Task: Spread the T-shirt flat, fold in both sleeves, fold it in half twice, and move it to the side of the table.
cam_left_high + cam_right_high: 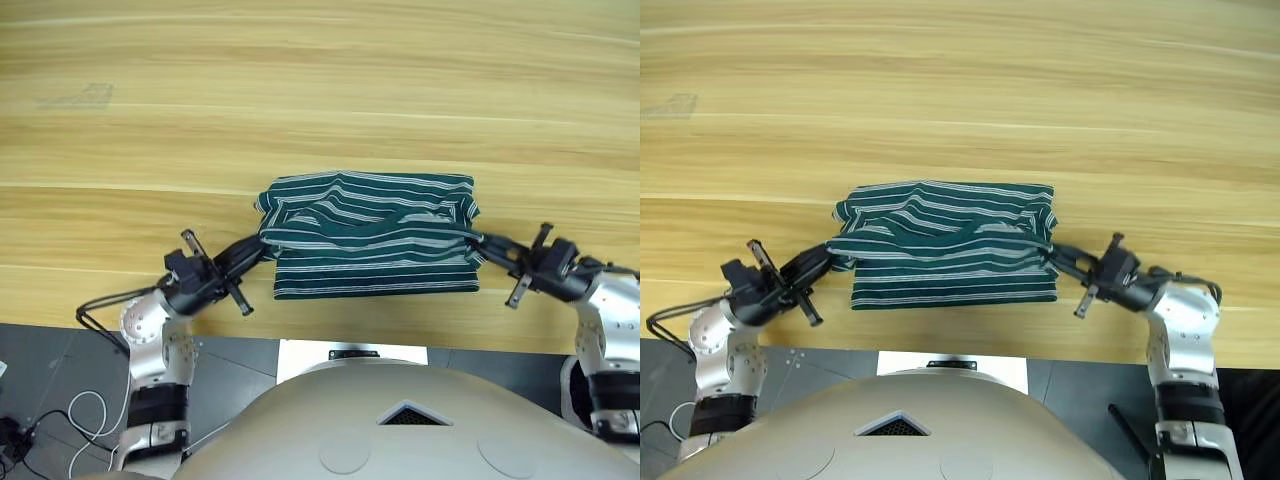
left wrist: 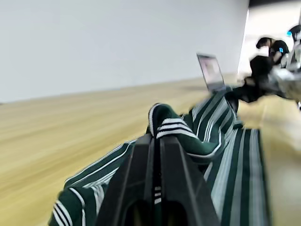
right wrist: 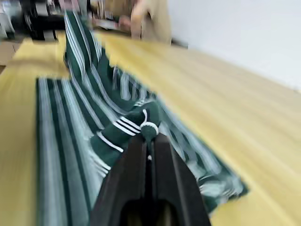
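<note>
Pinching hard, the left gripper (image 1: 260, 249) has both fingers pressed together on a bunched fold at the left end of the T-shirt (image 1: 372, 232). The right gripper (image 1: 482, 243) does the same at the right end, so there is cloth clamped in each.

From those two pinch points the shirt runs straight across between the arms. Its long axis lies left to right, parallel to the near edge of the table (image 1: 300, 90), so each arm has one end and neither is nearer than the other. The held layer is a rumpled upper fold, sagging a little in the middle, over a flat lower layer. That lower layer shows as a striped band on the side toward the near edge. The whole garment sits close to the near edge, roughly midway between the left and right edges, with wide bare wood beyond it.

My read is that one of the halving folds is in hand. What matters next is that both grippers travel together, square to that long axis, so the held edge lands parallel on the layer below. If one side leads, the fold likely skews.
</note>
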You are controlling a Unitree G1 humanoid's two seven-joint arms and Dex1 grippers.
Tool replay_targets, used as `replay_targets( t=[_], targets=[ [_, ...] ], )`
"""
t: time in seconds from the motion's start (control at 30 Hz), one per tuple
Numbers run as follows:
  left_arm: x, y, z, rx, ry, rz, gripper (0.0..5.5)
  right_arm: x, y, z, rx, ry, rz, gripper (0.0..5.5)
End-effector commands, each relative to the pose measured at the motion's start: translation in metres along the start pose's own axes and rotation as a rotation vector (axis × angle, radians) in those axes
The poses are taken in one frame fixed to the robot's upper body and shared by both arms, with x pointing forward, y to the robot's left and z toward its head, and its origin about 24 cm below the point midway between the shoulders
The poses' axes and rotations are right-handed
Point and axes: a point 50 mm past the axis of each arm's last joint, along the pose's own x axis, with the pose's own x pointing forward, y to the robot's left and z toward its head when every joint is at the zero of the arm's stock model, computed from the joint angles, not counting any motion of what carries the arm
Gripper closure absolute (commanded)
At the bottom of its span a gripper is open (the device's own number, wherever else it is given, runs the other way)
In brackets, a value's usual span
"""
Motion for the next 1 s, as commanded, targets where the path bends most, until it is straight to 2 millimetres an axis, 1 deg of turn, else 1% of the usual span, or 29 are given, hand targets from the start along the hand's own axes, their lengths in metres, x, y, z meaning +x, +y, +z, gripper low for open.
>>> replay_targets(
  t=[0.03,0.07,0.1,0.13,0.17,0.2,0.23,0.27,0.3,0.33,0.37,0.4,0.47,0.5,0.53,0.57,0.6,0.63,0.67,0.7,0.73,0.77,0.83,0.9,1.0],
  targets=[
    [0.099,0.103,0.008,0.093,0.215,0.17,5.5,0.097,-0.107,0.016,-0.107,0.176,-0.321,5.48],
    [0.132,0.135,0.034,0.143,0.253,0.36,5.5,0.12,-0.142,0.042,-0.196,0.254,-0.536,5.48],
    [0.158,0.16,0.071,0.237,0.266,0.553,5.5,0.132,-0.17,0.08,-0.343,0.3,-0.768,5.48],
    [0.174,0.176,0.111,0.323,0.225,0.725,5.5,0.135,-0.189,0.12,-0.442,0.262,-0.98,5.48],
    [0.181,0.187,0.151,0.361,0.113,0.879,5.5,0.133,-0.201,0.157,-0.49,0.166,-1.149,5.48],
    [0.183,0.192,0.206,0.386,-0.102,1.019,5.5,0.13,-0.207,0.207,-0.534,-0.041,-1.31,5.48],
    [0.18,0.192,0.247,0.382,-0.291,1.103,5.5,0.125,-0.206,0.244,-0.556,-0.216,-1.412,5.48],
    [0.175,0.186,0.283,0.387,-0.506,1.103,5.5,0.118,-0.201,0.276,-0.606,-0.406,-1.473,5.48],
    [0.168,0.181,0.303,0.397,-0.651,1.077,5.5,0.113,-0.196,0.293,-0.645,-0.534,-1.495,5.48],
    [0.163,0.178,0.31,0.411,-0.73,1.05,5.5,0.11,-0.192,0.298,-0.675,-0.597,-1.499,5.48],
    [0.157,0.177,0.306,0.412,-0.77,1.008,5.5,0.107,-0.192,0.291,-0.663,-0.623,-1.479,5.48],
    [0.155,0.178,0.294,0.401,-0.763,0.966,5.5,0.107,-0.193,0.279,-0.65,-0.599,-1.446,5.48],
    [0.156,0.179,0.242,0.358,-0.656,0.792,5.5,0.118,-0.191,0.229,-0.623,-0.441,-1.28,5.48],
    [0.15,0.178,0.207,0.31,-0.594,0.711,5.5,0.121,-0.186,0.195,-0.589,-0.372,-1.175,5.48],
    [0.137,0.166,0.144,0.271,-0.437,0.544,5.5,0.123,-0.169,0.135,-0.543,-0.225,-0.934,5.48],
    [0.114,0.139,0.077,0.275,-0.241,0.367,5.5,0.115,-0.138,0.072,-0.515,-0.072,-0.664,5.48],
    [0.088,0.105,0.019,0.224,-0.048,0.219,5.5,0.098,-0.101,0.015,-0.434,0.073,-0.426,5.48],
    [0.062,0.071,-0.019,0.178,0.087,0.088,5.5,0.076,-0.065,-0.025,-0.356,0.179,-0.229,5.48],
    [0.041,0.047,-0.039,0.158,0.182,0.008,5.5,0.058,-0.036,-0.047,-0.271,0.233,-0.104,5.48],
    [0.027,0.033,-0.048,0.138,0.236,-0.033,5.5,0.044,-0.018,-0.059,-0.22,0.261,-0.03,5.48],
    [0.015,0.022,-0.057,0.13,0.305,-0.069,5.5,0.036,-0.009,-0.065,-0.188,0.285,-0.011,5.48],
    [0.007,0.016,-0.063,0.124,0.364,-0.082,5.5,0.032,-0.007,-0.068,-0.176,0.304,-0.015,5.48],
    [-0.004,0.01,-0.068,0.116,0.422,-0.078,5.5,0.028,-0.013,-0.068,-0.161,0.324,-0.062,5.48],
    [-0.01,0.006,-0.066,0.122,0.424,-0.071,5.5,0.024,-0.02,-0.065,-0.163,0.338,-0.105,5.48],
    [-0.014,0.003,-0.064,0.149,0.43,-0.022,5.5,0.02,-0.019,-0.063,-0.153,0.328,-0.135,5.48]
  ],
)
